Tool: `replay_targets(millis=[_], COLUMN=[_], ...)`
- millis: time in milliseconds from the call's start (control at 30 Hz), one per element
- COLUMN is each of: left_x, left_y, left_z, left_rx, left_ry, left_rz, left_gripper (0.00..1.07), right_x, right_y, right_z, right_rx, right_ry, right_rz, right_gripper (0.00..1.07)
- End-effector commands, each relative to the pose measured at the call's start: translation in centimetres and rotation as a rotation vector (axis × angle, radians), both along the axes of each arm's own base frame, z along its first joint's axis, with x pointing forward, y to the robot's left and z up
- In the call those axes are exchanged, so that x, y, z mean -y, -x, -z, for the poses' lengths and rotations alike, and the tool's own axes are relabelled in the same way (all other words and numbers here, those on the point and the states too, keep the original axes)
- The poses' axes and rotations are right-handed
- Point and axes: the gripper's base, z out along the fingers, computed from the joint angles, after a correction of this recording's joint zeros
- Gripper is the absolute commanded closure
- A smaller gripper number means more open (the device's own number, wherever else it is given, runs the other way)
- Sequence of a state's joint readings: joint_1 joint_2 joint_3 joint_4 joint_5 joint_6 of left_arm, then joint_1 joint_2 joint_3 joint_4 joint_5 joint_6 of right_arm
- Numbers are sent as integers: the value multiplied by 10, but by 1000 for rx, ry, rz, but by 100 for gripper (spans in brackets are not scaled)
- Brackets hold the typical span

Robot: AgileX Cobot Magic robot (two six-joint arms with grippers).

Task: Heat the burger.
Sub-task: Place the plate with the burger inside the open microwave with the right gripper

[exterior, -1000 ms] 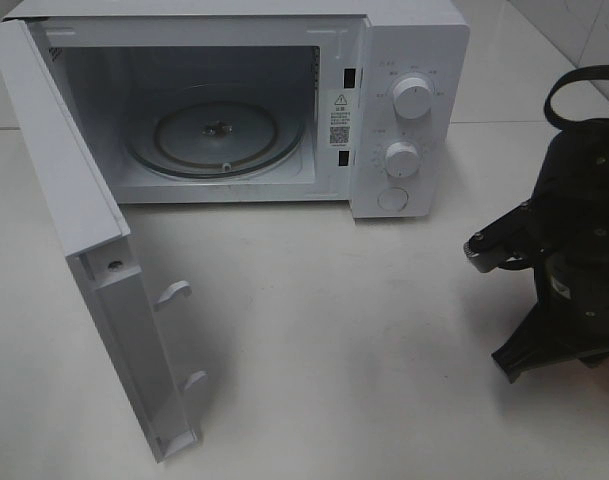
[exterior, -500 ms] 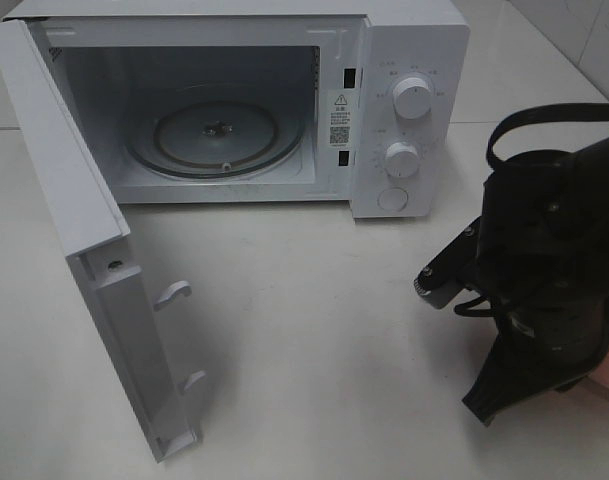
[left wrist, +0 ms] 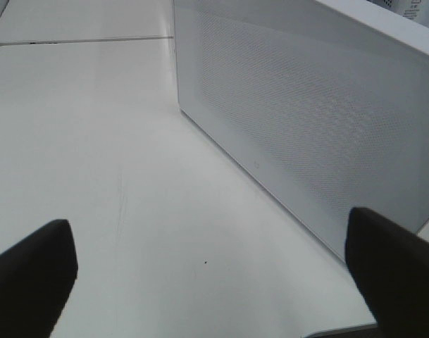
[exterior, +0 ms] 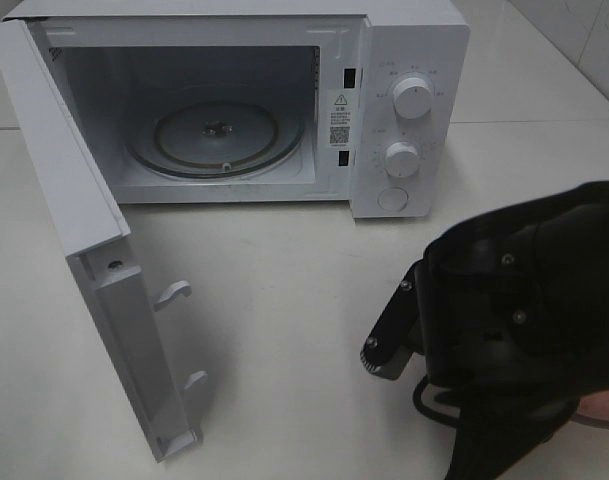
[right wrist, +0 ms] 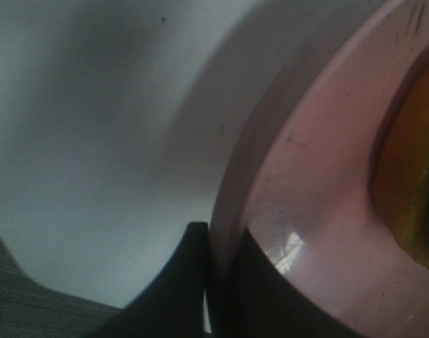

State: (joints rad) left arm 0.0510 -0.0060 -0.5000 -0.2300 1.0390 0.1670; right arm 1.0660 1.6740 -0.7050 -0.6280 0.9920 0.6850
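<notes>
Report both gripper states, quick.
Left gripper: open, nothing between its fingers.
Right gripper: shut on the rim of the pink plate carrying the burger.

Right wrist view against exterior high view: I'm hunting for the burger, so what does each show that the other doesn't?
Right wrist only: the right pincer shut on the pink plate at its rim, with the edge of the burger on it. Exterior high only: the microwave, its door open, its glass turntable bare. Both: the white table.
</notes>
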Motion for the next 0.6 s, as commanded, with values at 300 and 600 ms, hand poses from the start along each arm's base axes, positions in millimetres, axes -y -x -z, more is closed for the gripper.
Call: replay_targets(millis=[300,600], left_x=[0,0], left_y=[3,3], left_z=[0,0], left_rx=[29,29], left_ry=[4,4], left_rz=[7,7], left_gripper=[9,9], right_x=[-1,10], right_y=[18,22], right_z=[-31,-57], right_rx=[53,30], right_ry=[16,23], right_rz=[-146,-270], right_gripper=[107,107])
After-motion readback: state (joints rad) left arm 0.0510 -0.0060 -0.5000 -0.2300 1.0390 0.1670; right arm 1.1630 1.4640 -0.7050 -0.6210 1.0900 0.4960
